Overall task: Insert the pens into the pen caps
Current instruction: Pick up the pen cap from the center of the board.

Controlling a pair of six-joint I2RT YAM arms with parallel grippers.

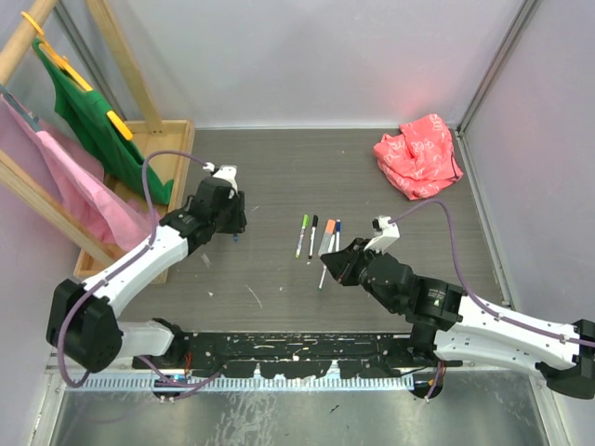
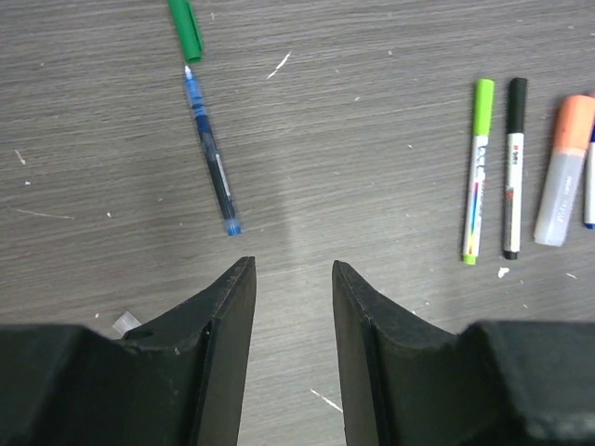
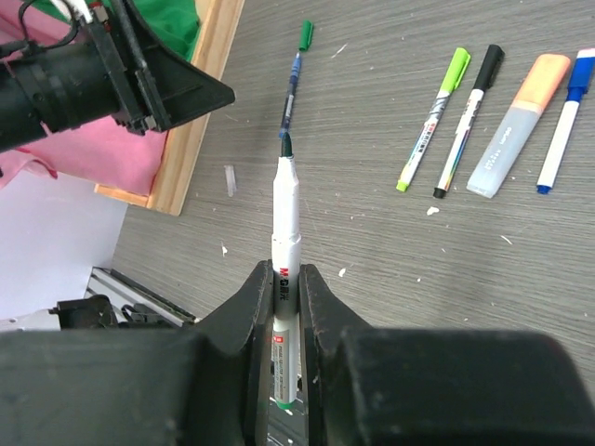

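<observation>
Right wrist view: right fingers point(image 3: 249, 307) are pinching a white plastic marker with a bare dark-green tip point(image 3: 283, 214), tip pointing forward, likely staged for capping. Red barrel lettering is reading like "M&G". Left fingers point(image 2: 228, 316) are standing spread and empty, hovering over the grey wood-grain tabletop point(image 2: 372, 139) just short of a slim blue pen point(image 2: 212, 158). A short green plastic cap point(image 2: 186, 30) is lying just off its tip, probably the marker's match. A row of four capped pens point(image 3: 469, 116) is lying well aside, print unreadable.

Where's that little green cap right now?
The green cap lies on the table, top left in the left wrist view, just beyond the tip of the blue pen and well left of the lime marker.
</observation>
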